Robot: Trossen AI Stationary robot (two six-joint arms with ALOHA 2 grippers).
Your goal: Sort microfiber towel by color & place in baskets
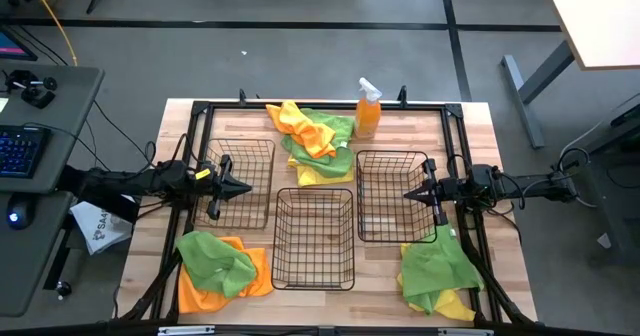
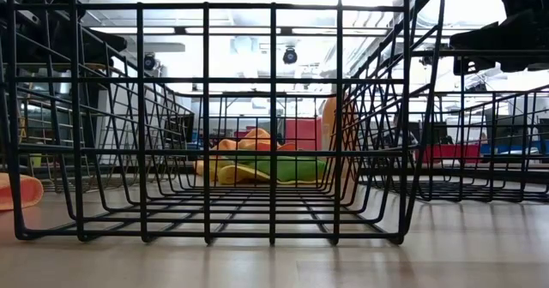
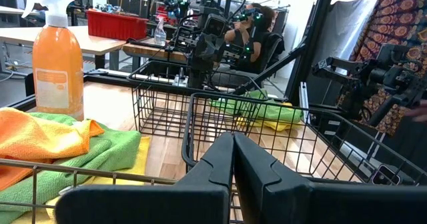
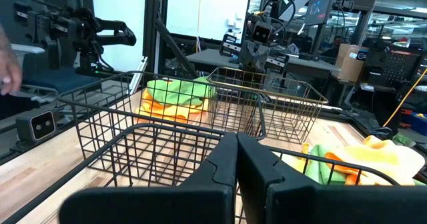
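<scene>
Three black wire baskets stand on the wooden table: left basket (image 1: 240, 181), middle basket (image 1: 314, 238), right basket (image 1: 391, 196). Towels lie in three heaps: yellow, orange and green at the far edge (image 1: 312, 139), green on orange at the near left (image 1: 220, 268), green on yellow at the near right (image 1: 438, 274). My left gripper (image 1: 243, 187) hovers shut over the left basket, pointing right. My right gripper (image 1: 409, 193) hovers shut over the right basket, pointing left. In the left wrist view the far heap (image 3: 63, 151) lies beside the shut fingers (image 3: 233, 151).
An orange spray bottle (image 1: 368, 110) stands at the far edge beside the towel heap. A black metal frame (image 1: 452, 111) runs around the table. A desk with a keyboard (image 1: 22, 151) sits off the table's left. A person (image 3: 250, 27) sits beyond the table.
</scene>
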